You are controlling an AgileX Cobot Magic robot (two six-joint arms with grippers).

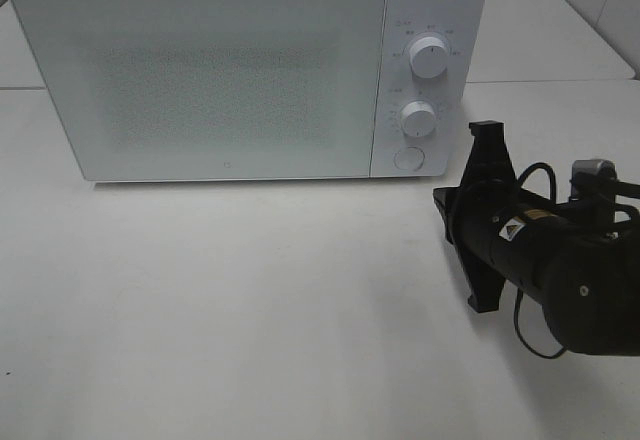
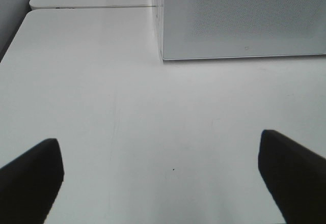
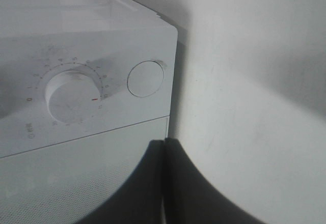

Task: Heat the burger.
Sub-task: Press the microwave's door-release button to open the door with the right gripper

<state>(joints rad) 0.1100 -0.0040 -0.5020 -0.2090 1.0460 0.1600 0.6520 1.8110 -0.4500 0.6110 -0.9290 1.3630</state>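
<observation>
Right pincer (image 1: 487,135) closed, white table (image 1: 250,310), shut white microwave (image 1: 250,70), tiled wall (image 1: 600,0) behind

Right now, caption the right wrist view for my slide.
Shut, empty right claw close to the white microwave front, near a dial and the round button.

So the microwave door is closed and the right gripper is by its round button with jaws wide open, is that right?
Not quite: the right gripper is shut, jaws pressed together, as the right wrist view shows. The rest holds: the microwave door is closed and the gripper is by the round button.
</observation>
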